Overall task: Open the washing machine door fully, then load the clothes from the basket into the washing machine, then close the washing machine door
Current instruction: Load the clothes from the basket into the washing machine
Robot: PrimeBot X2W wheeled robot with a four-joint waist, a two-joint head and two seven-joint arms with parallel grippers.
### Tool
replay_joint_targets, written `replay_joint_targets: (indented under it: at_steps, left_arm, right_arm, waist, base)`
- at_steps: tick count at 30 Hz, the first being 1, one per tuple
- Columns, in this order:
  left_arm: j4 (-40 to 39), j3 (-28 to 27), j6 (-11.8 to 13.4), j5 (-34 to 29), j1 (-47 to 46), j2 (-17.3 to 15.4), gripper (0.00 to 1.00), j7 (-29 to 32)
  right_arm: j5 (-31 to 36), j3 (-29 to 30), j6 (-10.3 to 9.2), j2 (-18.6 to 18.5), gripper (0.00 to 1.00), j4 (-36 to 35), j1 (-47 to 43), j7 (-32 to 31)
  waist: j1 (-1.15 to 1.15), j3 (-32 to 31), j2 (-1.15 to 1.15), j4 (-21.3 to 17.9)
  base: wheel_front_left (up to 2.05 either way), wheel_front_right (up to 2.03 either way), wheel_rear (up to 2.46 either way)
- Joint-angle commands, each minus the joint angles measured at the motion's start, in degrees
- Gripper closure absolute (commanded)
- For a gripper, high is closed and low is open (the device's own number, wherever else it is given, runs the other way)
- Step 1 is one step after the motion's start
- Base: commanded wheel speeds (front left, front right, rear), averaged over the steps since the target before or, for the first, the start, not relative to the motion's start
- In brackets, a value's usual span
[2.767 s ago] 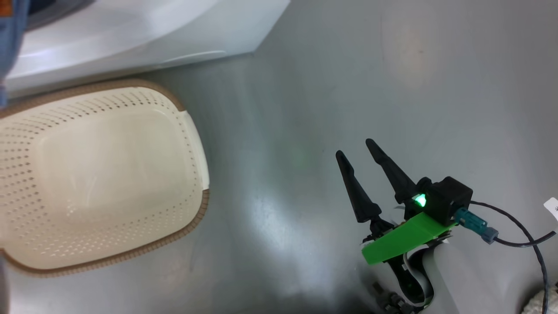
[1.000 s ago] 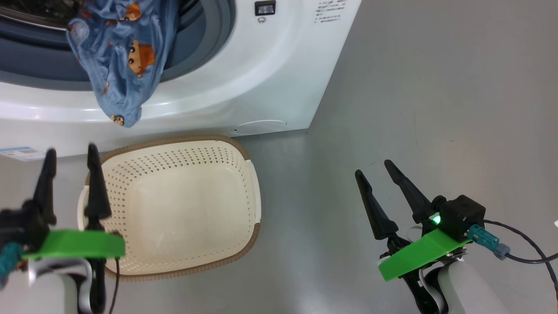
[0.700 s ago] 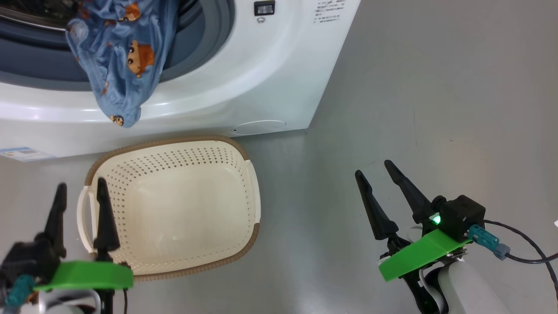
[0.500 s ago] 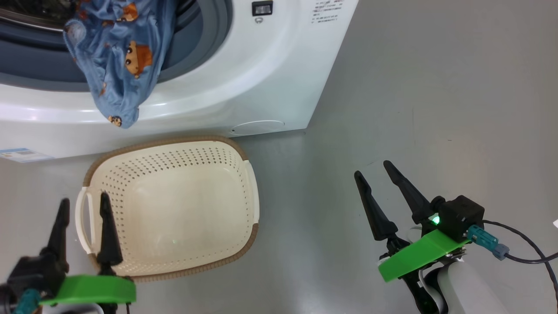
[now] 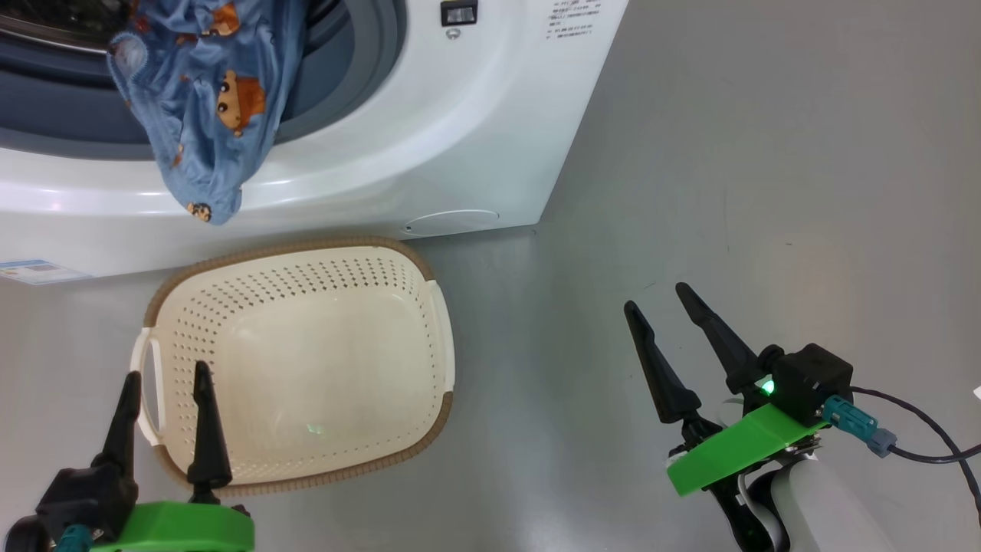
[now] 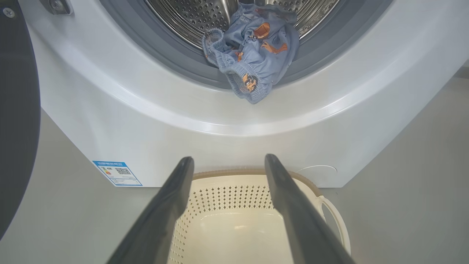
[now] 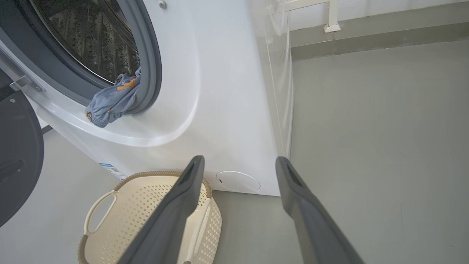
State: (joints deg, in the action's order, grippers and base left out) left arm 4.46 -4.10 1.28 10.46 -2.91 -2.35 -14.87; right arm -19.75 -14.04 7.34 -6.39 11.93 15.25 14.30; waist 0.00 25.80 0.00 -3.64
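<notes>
Grey, smooth floor (image 5: 728, 153) is spreading out under everything, catching a soft sheen, and in the right wrist view a pale wall with a grey skirting strip (image 7: 366, 36) is running along the back of the room. The washing machine (image 5: 460, 115) is standing on that floor, its white front curving round the opening, with a small blue label sticker (image 5: 31, 271) sitting low on its front and a round service cover (image 5: 452, 222) near its bottom corner. The washing machine door (image 6: 14, 110) is hanging swung open, a dark slab at the left edge of the left wrist view. A black cable (image 5: 920, 452) is trailing off the right wrist.

Now the clothes (image 5: 207, 100): blue printed fabric is lying across the lip of the opening, part inside on the steel drum (image 6: 190, 14), part drooping over the grey-blue gasket (image 6: 146, 47) onto the white front. That fabric is sitting right in the door's closing path.

The basket (image 5: 306, 249) is resting on the floor just in front of the machine, directly below the hanging fabric.

The left gripper (image 5: 167, 371) is hovering over the basket's near left corner, fingers spread and released, with the clothes well above and ahead of it. The right gripper (image 5: 655, 297) is hanging over bare floor to the basket's right, fingers likewise apart, well clear of clothes and machine.
</notes>
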Motion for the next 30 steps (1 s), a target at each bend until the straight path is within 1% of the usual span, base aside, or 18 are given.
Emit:
replay_joint_targets:
  at_steps: [1,7,11,16,21,24,28,30]
  left_arm:
    - [-1.4,-1.6,0.5,0.3,0.5,-0.5,0.00,-0.1]
    - [-1.3,-1.3,0.6,0.2,-0.6,-0.5,0.00,-0.1]
    - [-0.8,-1.9,-0.4,-0.6,-2.8,-0.6,0.00,-0.1]
    - [1.7,-2.5,-2.2,-1.4,-7.7,-1.6,0.00,-0.1]
    - [6.9,-1.8,-3.6,-2.3,-14.2,-3.1,0.00,-0.1]
    - [11.2,-0.9,-4.1,-3.3,-18.9,-4.8,0.00,0.2]
    - [17.6,0.2,-5.0,-4.0,-25.4,-7.0,0.00,1.8]
    - [19.1,0.6,-5.1,-4.3,-26.8,-7.4,0.00,2.4]
  right_arm:
    - [0.1,-1.3,0.14,0.0,0.00,-1.1,-0.6,0.7]
    - [0.1,-1.3,0.14,0.1,0.00,-1.1,-0.6,0.7]
    - [0.1,-1.4,0.14,0.2,0.00,-1.0,-0.4,0.7]
    - [-0.1,-1.8,0.14,0.3,0.00,-0.8,-0.1,0.7]
    - [-0.2,-1.9,0.14,0.4,0.00,-0.6,0.1,0.7]
    - [-0.2,-2.1,0.14,0.5,0.00,-0.4,0.2,0.7]
    - [-0.3,-2.4,0.14,0.6,0.00,-0.3,0.4,0.7]
    - [-0.3,-2.4,0.14,0.6,0.00,-0.3,0.5,0.7]
  waist:
    - [0.00,0.0,0.00,0.0]
    - [0.00,0.1,0.00,-0.1]
    - [0.00,0.2,0.00,-0.2]
    - [0.00,0.2,0.00,-0.5]
    - [0.00,0.3,0.00,-0.8]
    - [0.00,0.4,0.00,-1.1]
    - [0.00,0.7,0.00,-1.9]
    - [0.00,0.7,0.00,-2.1]
  base:
    - [0.00,0.00,0.00]
    - [0.00,0.00,0.00]
    - [0.00,0.00,0.00]
    - [0.00,0.00,0.00]
    - [0.00,0.00,0.00]
    - [0.00,0.00,0.00]
    - [0.00,0.00,0.00]
    - [0.00,0.00,0.00]
